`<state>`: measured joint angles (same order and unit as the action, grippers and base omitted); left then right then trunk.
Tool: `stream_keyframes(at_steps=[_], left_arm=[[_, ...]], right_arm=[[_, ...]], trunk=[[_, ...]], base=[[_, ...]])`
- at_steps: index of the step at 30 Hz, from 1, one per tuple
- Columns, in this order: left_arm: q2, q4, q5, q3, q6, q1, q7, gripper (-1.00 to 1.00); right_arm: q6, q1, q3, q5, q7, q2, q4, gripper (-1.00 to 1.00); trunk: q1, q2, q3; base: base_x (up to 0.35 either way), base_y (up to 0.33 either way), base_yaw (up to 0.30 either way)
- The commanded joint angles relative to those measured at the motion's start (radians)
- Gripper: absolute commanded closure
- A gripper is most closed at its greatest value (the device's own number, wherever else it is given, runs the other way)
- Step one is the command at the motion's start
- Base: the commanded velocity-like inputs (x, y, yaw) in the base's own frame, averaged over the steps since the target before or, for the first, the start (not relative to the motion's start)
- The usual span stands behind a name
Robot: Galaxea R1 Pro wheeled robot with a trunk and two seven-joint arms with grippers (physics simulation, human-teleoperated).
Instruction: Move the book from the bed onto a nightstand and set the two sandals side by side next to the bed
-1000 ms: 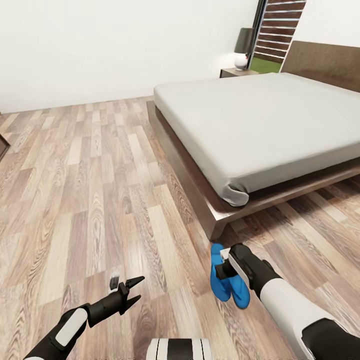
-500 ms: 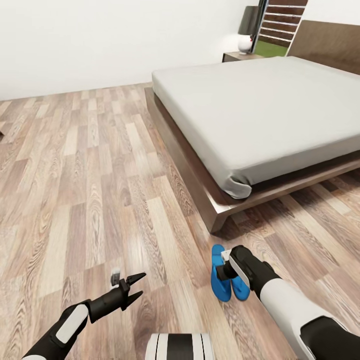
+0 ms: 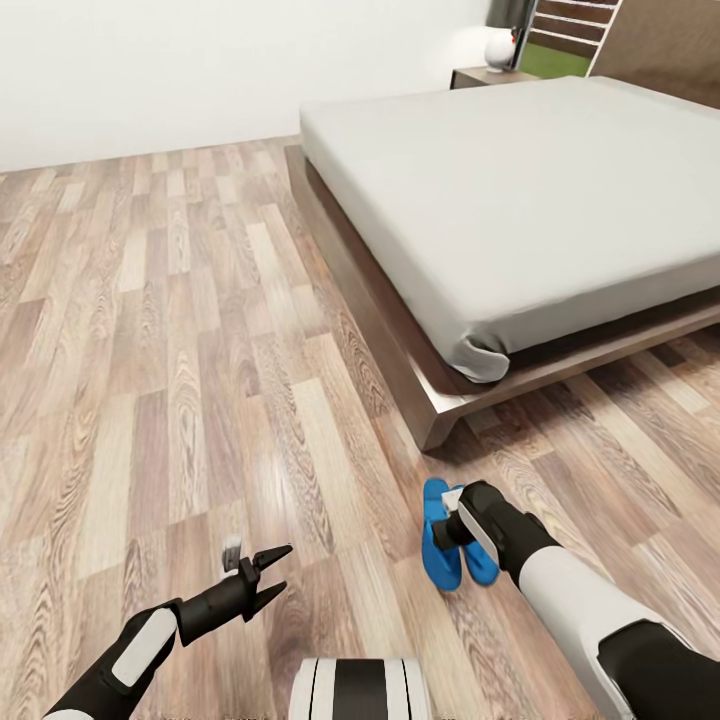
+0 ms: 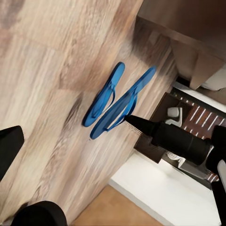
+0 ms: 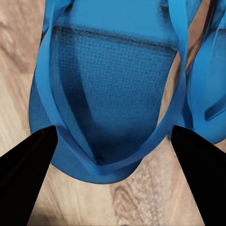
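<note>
Since the earlier frames the head camera has tipped downward, so the bed (image 3: 500, 200) sits higher and the headboard is nearly cut off; the arms and sandals keep much the same places. The two sandals (image 3: 455, 535), bright blue with thin toe straps, lie flat on the plank floor (image 3: 180, 330) side by side near the bed's corner. The right gripper (image 5: 113, 136) hangs over one sandal, fingers spread wide, seemingly not touching it. The left gripper (image 3: 272, 572) hovers apart, jaws open, holding nothing.
</note>
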<state>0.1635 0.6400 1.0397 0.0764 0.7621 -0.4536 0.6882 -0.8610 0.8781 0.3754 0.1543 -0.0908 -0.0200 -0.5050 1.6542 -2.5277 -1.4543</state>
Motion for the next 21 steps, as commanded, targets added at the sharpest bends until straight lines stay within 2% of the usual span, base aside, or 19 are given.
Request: stream_keyframes(at_steps=[1,10,19,21], left_arm=[[0.001,0.0,0.007,0.003,0.005,0.0,0.001,-1.0],[0.002,0.002,0.007,0.003,0.009,0.0,0.006,-1.0],[0.012,0.003,0.005,0.003,0.013,0.0,0.048,-1.0],[0.014,0.003,0.005,0.003,0.013,0.0,0.049,-1.0]], right_arm=[[-0.004,0.007,0.008,0.007,0.002,-0.002,-0.001,1.0],[-0.004,0.037,0.008,0.005,0.004,-0.003,-0.001,1.0],[-0.004,0.045,0.008,0.004,0.019,-0.003,-0.001,1.0],[-0.004,0.049,0.008,0.004,0.021,-0.004,-0.001,1.0]], trunk=[[0.0,-0.001,-0.005],[0.004,-0.003,-0.039],[0.008,-0.005,-0.074],[0.008,-0.005,-0.074]], base=[[0.0,0.0,0.0],[0.0,0.0,0.0],[0.0,0.0,0.0],[0.0,0.0,0.0]])
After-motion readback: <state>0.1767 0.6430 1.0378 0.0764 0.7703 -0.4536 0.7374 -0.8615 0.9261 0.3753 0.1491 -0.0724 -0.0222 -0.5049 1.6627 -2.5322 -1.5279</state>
